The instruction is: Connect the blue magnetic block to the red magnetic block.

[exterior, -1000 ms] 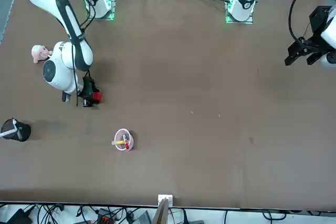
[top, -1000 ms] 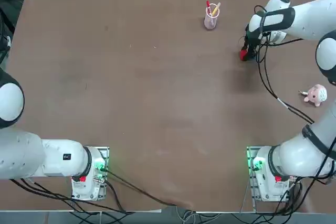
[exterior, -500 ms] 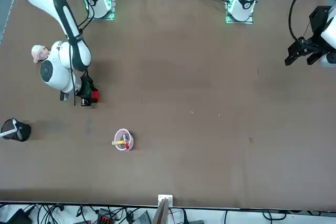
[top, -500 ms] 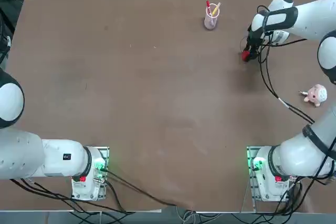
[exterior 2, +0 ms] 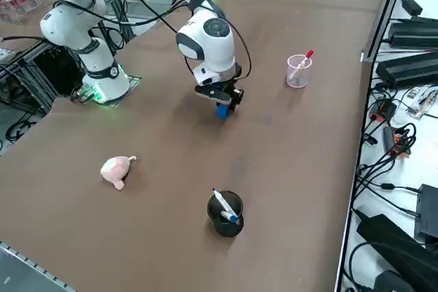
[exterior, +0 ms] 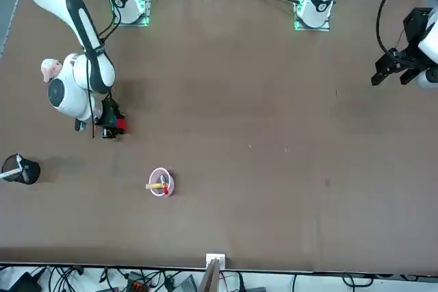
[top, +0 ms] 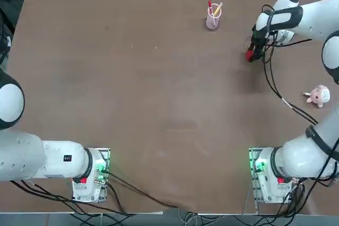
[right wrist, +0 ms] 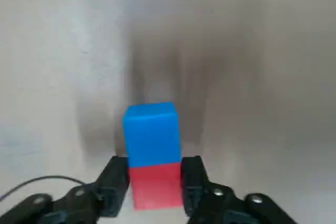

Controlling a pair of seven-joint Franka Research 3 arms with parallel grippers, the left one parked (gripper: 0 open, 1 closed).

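In the front view's left part, the right pincer (right wrist: pixel 156 169) is over the bench (exterior: pixel 239 169), open just block-wide, letting go of the red block (right wrist: pixel 156 190). The blue block (right wrist: pixel 152 137) touches it.

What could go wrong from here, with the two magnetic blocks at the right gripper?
The blue magnetic block meets the red magnetic block face to face, but the right gripper is letting go of the red one, so a bump might knock the blue one loose.
If the pair is off the table, which I can't confirm, letting go could drop it.
The black cables loop beside the gripper and might snag as the arm moves.
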